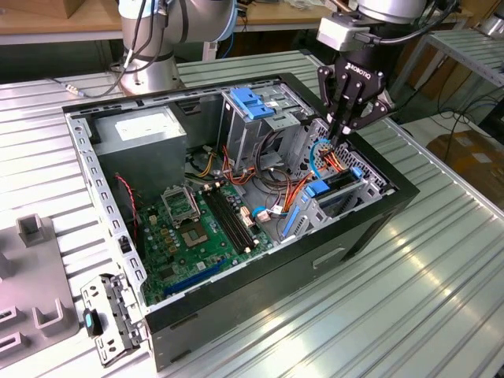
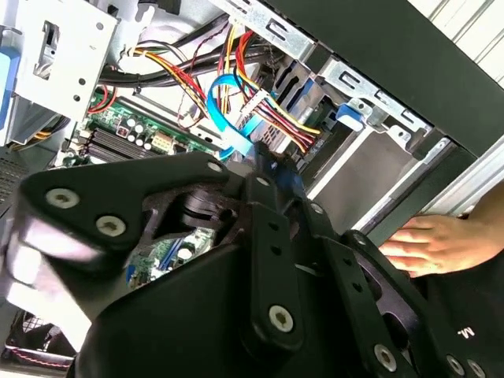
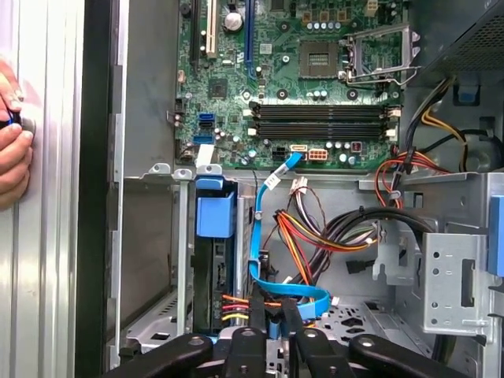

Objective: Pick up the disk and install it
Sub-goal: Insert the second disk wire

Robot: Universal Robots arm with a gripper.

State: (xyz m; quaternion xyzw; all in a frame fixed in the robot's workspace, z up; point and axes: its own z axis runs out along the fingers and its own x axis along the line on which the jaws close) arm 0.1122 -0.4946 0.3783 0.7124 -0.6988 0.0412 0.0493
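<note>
In the exterior view, the open computer case [image 1: 236, 197] lay on the ribbed table [image 1: 441, 260], the motherboard [image 1: 197, 228] toward that view's left. Further right, the disk [image 1: 335, 189] sat in its bay by the case's front wall. Above it the gripper [image 1: 340, 134] reached down among the cables [image 1: 303, 185], its fingers [image 3: 257, 307] pressed nearly together in the first wrist view, closing beside the blue ribbon cable [image 3: 291, 293]
</note>
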